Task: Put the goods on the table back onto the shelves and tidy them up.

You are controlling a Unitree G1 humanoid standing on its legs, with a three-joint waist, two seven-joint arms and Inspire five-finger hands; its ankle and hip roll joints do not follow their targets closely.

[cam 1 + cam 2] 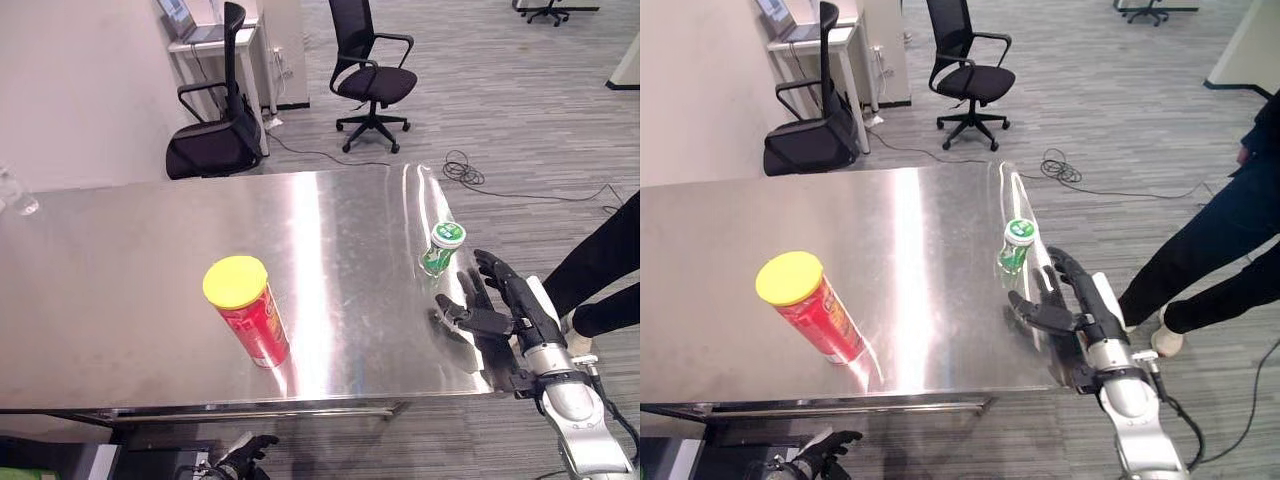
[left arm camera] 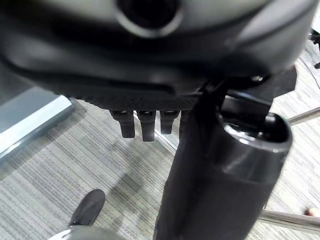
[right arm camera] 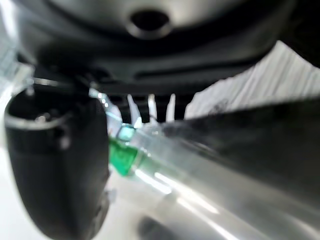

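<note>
On the steel table (image 1: 130,300) we see two goods standing upright and well apart. Toward seven o'clock from the table's middle stands a red canister (image 1: 254,322) with a yellow lid (image 1: 235,281), its body leaning away from us only by the angle of view. Out at three o'clock, close to the table's right edge, stands a small green cup (image 1: 439,250) with a white-rimmed green top.

Our right hand (image 1: 497,305) reaches in from five o'clock, just past the table's right front corner. Its fingers are straight and spread wide, the thumb held out toward the table, and they hold nothing. The hand sits just beside the green cup, on its five o'clock side, and we see a gap between fingertips and cup. In the right wrist view the cup (image 3: 123,155) shows as a green patch past the fingers (image 3: 141,114), with the bright table edge running across.

Our left hand (image 1: 243,459) hangs low at six o'clock, below the table's front edge; its fingers (image 2: 142,125) point loosely down over the striped grey carpet (image 2: 60,175), relaxed and empty.

Beyond the table, at twelve o'clock, two black office chairs (image 1: 372,78) stand on the carpet, one (image 1: 212,140) pushed against a white desk (image 1: 205,40). A person's dark-trousered legs (image 1: 1210,250) stand at three o'clock, near our right arm.
</note>
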